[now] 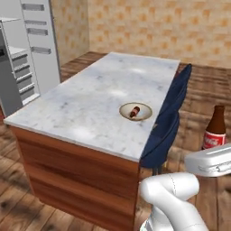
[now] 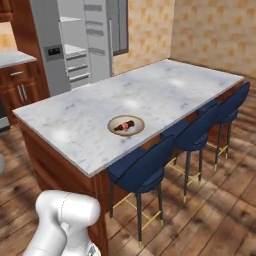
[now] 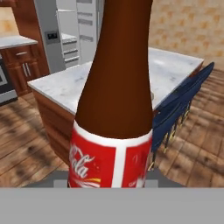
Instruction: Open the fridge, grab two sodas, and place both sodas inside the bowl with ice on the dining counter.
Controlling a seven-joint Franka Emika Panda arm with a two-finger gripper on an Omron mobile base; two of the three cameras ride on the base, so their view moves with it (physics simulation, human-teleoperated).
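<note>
A dark brown soda (image 1: pixel 215 128) with a red label stands upright out of my gripper (image 1: pixel 212 152), which is shut on its base, off the near right corner of the dining counter (image 1: pixel 90 99) and above the floor. In the hand view this soda (image 3: pixel 116 109) fills the middle and hides the fingers. The other soda (image 1: pixel 134 111) lies on its side in the tan bowl with ice (image 1: pixel 144 115) near the counter's right edge, and the same bowl (image 2: pixel 136 131) shows with that soda (image 2: pixel 123 126) from the other side. The fridge (image 2: pixel 75 45) stands open beyond the counter's far left end.
Blue stools (image 2: pixel 145 170) line the counter's right side, the nearest (image 1: pixel 167 122) between my hand and the bowl. The open fridge door (image 1: pixel 40 45) with its shelves hangs near the counter's far left corner. Wood cabinets (image 2: pixel 20 85) stand left of the fridge. Wooden floor surrounds the island.
</note>
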